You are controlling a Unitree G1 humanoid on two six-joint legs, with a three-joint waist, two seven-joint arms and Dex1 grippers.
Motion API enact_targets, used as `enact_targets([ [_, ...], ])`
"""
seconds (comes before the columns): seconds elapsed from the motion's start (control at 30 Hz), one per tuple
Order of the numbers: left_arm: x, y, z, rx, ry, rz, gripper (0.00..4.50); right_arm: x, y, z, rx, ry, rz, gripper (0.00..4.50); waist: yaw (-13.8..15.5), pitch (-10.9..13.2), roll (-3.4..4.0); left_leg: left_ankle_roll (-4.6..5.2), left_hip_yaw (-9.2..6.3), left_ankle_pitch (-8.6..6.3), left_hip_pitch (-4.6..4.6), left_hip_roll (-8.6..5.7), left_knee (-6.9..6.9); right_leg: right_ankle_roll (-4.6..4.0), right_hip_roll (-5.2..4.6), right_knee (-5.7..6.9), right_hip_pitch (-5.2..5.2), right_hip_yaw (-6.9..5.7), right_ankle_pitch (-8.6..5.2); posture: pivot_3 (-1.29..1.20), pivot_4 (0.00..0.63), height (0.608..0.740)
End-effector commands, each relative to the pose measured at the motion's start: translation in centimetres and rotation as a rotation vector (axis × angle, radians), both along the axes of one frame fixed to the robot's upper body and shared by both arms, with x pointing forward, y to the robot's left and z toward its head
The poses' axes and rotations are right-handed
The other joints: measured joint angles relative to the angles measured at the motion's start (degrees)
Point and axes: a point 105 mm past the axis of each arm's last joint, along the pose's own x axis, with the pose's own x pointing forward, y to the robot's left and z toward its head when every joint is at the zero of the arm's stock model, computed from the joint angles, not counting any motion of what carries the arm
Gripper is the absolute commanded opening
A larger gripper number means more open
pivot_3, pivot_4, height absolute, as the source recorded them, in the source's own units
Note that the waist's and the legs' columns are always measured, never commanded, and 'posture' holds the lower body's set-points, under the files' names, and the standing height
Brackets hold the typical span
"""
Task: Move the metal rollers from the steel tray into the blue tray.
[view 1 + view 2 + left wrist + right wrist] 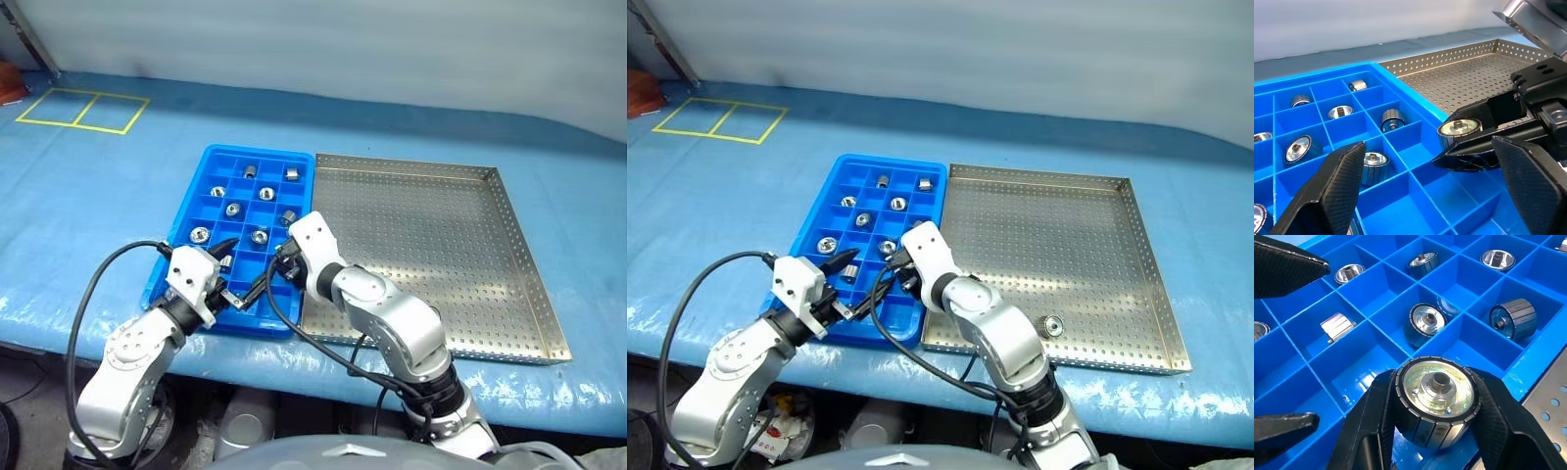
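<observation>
— What is your right gripper (1436, 404) doing?

— I am clamping it on a metal roller (1437, 399), flange outward, over the blue tray (186, 227) near its edge by the steel tray (509, 245).

— And the left gripper (1435, 188)?

— I am holding it wide apart and empty over the blue tray's near compartments, just beside the right one.

— Any writing showing?

— I am reading none. One more roller (1052, 325) is lying near the steel tray's near rim, with open perforated floor around it. Both trays are sitting on the desk (118, 186).
</observation>
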Motion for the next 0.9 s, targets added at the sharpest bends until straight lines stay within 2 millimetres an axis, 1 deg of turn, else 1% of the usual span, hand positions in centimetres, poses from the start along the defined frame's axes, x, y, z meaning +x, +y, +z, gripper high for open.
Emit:
enact_targets([
  [0.03,-0.3,-0.4,0.8,-0.004,-0.026,-0.030,4.50,-0.8,0.5,-0.2,0.016,0.028,0.031,1.79,-0.05,0.00,0.00,0.00,0.00,0.00,0.00,0.00,0.00,0.00,0.00,0.00,0.00,0.00,0.00,0.37,0.150,0.740],
  [0.27,-0.9,-0.2,0.6,0.002,-0.009,-0.044,4.50,-0.9,1.8,0.5,0.058,0.028,0.084,1.79,-0.32,0.00,0.00,0.00,0.00,0.00,0.01,0.07,-0.05,-0.04,0.00,0.00,-0.02,-0.01,-0.02,0.38,0.150,0.740],
  [0.37,-1.0,-0.1,0.6,0.002,-0.007,-0.035,4.50,-0.8,2.1,0.2,0.054,0.032,0.095,1.79,-0.31,0.00,0.00,0.00,0.00,0.00,0.03,0.10,-0.05,-0.06,0.02,0.01,-0.01,-0.03,-0.04,0.38,0.150,0.740],
  [0.57,-1.1,-0.1,0.6,-0.001,-0.006,-0.031,4.50,-0.5,1.2,-0.8,0.035,0.058,0.074,1.79,-0.26,0.00,0.00,0.00,0.01,0.00,0.04,0.10,-0.05,-0.08,0.01,0.00,0.00,-0.03,-0.06,0.41,0.150,0.740],
  [0.6,-1.2,-0.2,0.6,0.001,-0.002,-0.034,4.50,-0.5,1.1,-0.9,0.036,0.063,0.072,2.52,-0.10,0.00,0.00,0.00,0.01,0.00,0.03,0.09,-0.05,-0.08,0.01,0.00,-0.01,-0.03,-0.06,0.41,0.150,0.740],
  [0.63,-1.3,-0.3,0.5,-0.001,0.000,-0.042,4.50,-0.6,1.0,-1.0,0.037,0.065,0.071,2.73,0.21,-0.01,0.00,0.00,0.00,0.00,0.03,0.09,-0.05,-0.08,0.00,-0.01,0.00,-0.03,-0.06,0.40,0.150,0.740],
  [0.7,-1.2,-0.4,0.6,-0.002,-0.001,-0.051,4.50,-0.6,0.8,-0.8,0.041,0.063,0.068,3.35,0.87,-0.01,0.01,0.00,-0.06,0.00,0.07,0.03,-0.05,-0.08,-0.06,-0.04,-0.04,-0.04,-0.06,0.39,0.150,0.740],
  [0.8,-0.8,-0.4,0.7,-0.014,-0.006,-0.059,4.50,-0.2,0.3,0.5,0.075,0.014,0.045,4.23,1.53,-0.01,0.01,0.00,-0.14,0.00,0.10,-0.03,0.03,-0.07,-0.18,-0.12,-0.07,-0.14,-0.06,0.37,0.150,0.740],
  [0.83,-0.8,-0.4,0.7,-0.012,-0.006,-0.063,4.50,-0.1,0.1,1.3,0.097,-0.014,0.041,4.47,1.58,-0.01,0.00,0.01,-0.13,0.01,0.09,-0.06,0.06,-0.04,-0.24,-0.12,-0.06,-0.15,-0.05,0.35,0.150,0.740],
  [0.9,-0.6,-0.9,0.8,-0.014,-0.004,-0.098,4.50,0.2,-1.2,3.9,0.165,-0.090,0.010,4.47,1.37,0.02,0.00,0.02,-0.06,0.01,0.06,-0.10,0.09,0.03,-0.34,-0.15,-0.09,-0.17,-0.01,0.33,0.150,0.740],
])
